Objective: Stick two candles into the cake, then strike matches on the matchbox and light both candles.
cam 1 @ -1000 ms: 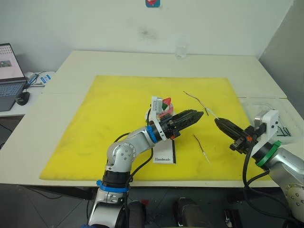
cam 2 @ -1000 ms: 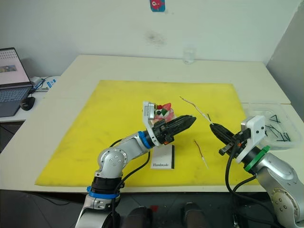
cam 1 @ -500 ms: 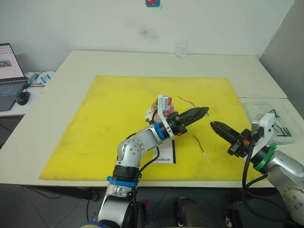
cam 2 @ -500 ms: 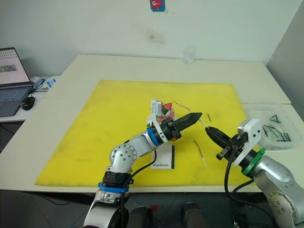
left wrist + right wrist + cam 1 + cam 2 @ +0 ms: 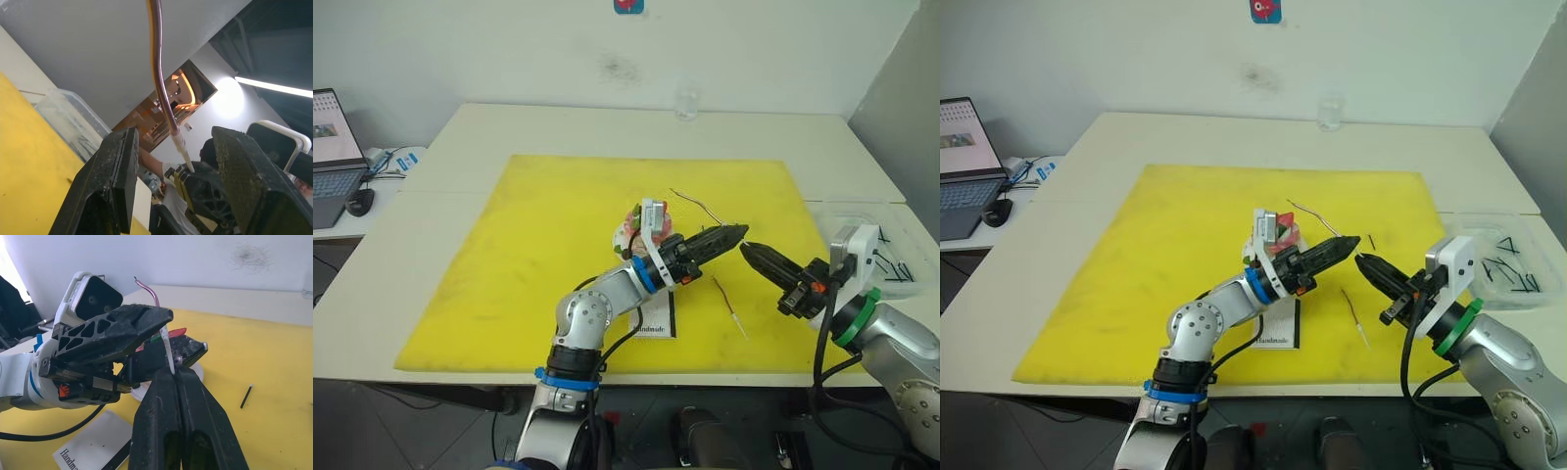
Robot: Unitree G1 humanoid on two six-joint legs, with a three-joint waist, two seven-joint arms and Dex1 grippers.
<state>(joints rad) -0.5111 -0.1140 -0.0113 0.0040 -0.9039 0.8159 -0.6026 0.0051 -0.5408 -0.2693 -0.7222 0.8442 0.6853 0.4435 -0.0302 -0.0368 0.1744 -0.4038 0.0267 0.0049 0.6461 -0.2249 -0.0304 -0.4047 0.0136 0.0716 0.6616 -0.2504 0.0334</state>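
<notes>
Step in hand: candle transfer. My right pincer (image 5: 1360,258) is clenched on one candle (image 5: 1310,216) by its pale end, held above the surface beside the cake (image 5: 1280,231); my left pincer (image 5: 1349,241) stands released around it. Next: close left, then plant it.

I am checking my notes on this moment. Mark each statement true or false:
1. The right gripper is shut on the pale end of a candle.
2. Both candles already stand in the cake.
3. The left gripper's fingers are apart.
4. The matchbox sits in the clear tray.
1. True. The right gripper is clamped on the pale end of the held candle, which is up in the air.
2. False. Neither stands in the cake: one is held, and the second candle lies flat on the yellow mat.
3. True. The left gripper has its fingers apart, with the held candle passing between them.
4. False. The matchbox lies on the yellow mat, beneath the left arm.
</notes>
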